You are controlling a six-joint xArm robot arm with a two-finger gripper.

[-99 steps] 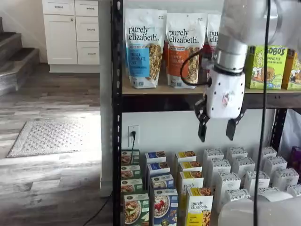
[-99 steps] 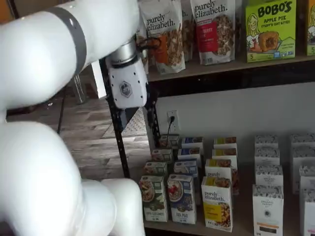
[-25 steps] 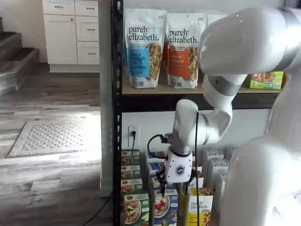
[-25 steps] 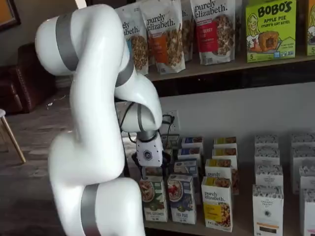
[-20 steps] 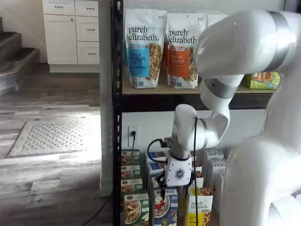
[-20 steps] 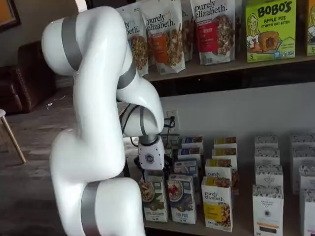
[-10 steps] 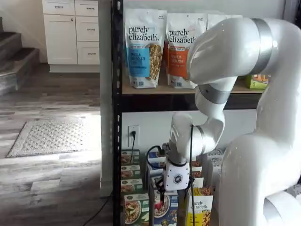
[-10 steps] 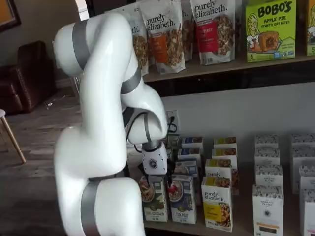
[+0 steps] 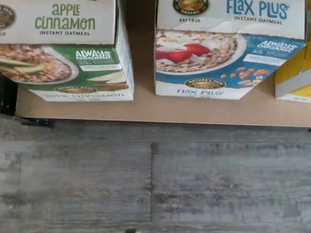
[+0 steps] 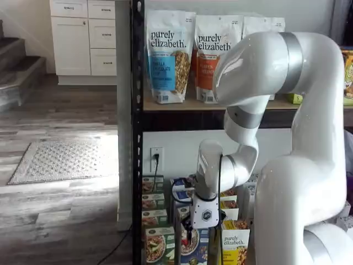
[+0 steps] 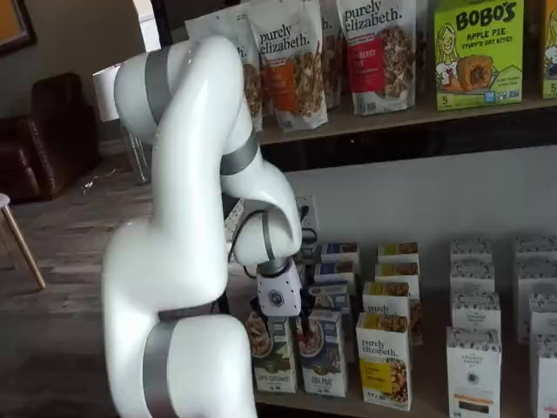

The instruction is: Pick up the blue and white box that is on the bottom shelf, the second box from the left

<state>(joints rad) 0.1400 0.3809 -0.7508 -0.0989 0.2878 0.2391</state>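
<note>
The blue and white box [image 9: 228,53], a Flax Plus carton with a cereal bowl and red berries, stands at the front edge of the bottom shelf [image 9: 146,109]. It shows in both shelf views [image 10: 199,247] [image 11: 324,353]. My gripper [image 10: 193,240] hangs low right in front of its upper part, white body just above the carton top. In a shelf view [image 11: 296,329] dark fingers overlap the carton's left side. Only one finger shows plainly, but the gripper is open. No fingers show in the wrist view.
A green-and-white Apple Cinnamon carton [image 9: 73,58] stands beside the blue one, a yellow-and-white carton [image 9: 294,73] on its other side. More carton rows stand behind [image 11: 396,261]. Tall granola bags [image 10: 168,55] fill the wooden tier above. Grey wood floor [image 9: 155,179] lies before the shelf.
My arm has come down from the wooden tier to the bottom shelf. In the last half second the gripper sank a little lower in front of the blue and white box.
</note>
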